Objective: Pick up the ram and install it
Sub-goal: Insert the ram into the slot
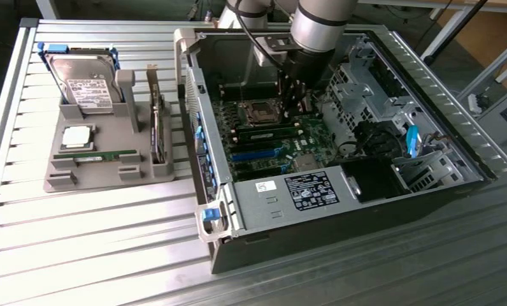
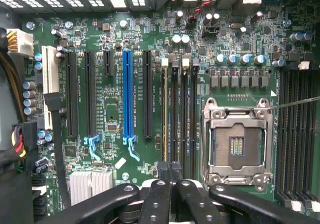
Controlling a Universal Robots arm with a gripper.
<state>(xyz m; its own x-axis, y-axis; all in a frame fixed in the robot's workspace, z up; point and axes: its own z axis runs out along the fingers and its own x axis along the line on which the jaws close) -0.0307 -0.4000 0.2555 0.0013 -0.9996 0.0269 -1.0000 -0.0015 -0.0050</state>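
Note:
A long green ram stick (image 1: 271, 134) stands seated in a memory slot on the motherboard (image 1: 309, 150) inside the open computer case. In the wrist view it shows edge-on as a thin yellowish-green strip (image 2: 165, 109) in the first of the black slots beside the empty processor socket (image 2: 236, 144). My gripper (image 1: 293, 111) hangs inside the case just above one end of that stick. Its black fingertips (image 2: 163, 170) are pressed together, shut, with nothing visible between them (image 2: 170, 169). A second green stick (image 1: 96, 155) lies flat in the grey holder outside the case.
The grey holder (image 1: 62, 178) at the exterior view's left also carries a silver hard drive (image 1: 85, 86), a square processor chip (image 1: 77, 136) and an upright card (image 1: 157, 131). Drive cages (image 1: 360, 83) and cables (image 1: 411, 140) crowd the case's far side. The power supply (image 1: 304, 191) sits in front.

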